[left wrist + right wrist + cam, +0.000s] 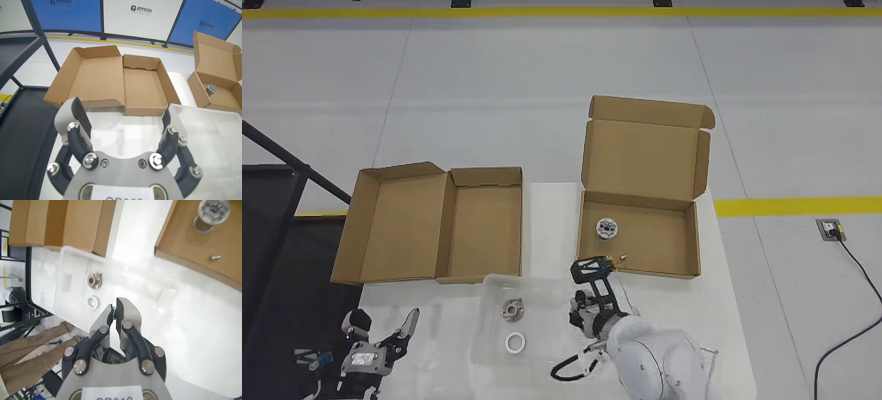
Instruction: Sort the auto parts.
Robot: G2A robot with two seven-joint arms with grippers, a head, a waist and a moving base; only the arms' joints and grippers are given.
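Your right gripper (114, 303) has its fingers clamped on a small screw (114, 312), held over the right part of the clear bin (62, 262). Next, carry it over the right cardboard box (189, 247), where another screw (216, 257) lies, and release it there. Your left gripper (122, 107) hangs with its fingers apart.

- Tabletop (552, 225) lane betw. L carton (432, 225) & R carton (642, 240): open, my jaws pass.
- R carton: lid (642, 150) upright at far side, bars entry from there; gear part (608, 230) stands inside.
- Clear bin (487, 300): top open; hub (512, 310), ring (515, 343) on floor.
- Black rack (22, 117): just beside my L gripper (122, 113), jaws spread wide.
- R gripper (114, 306), pinching screw (114, 313): near bin's R rim & R carton's near wall.
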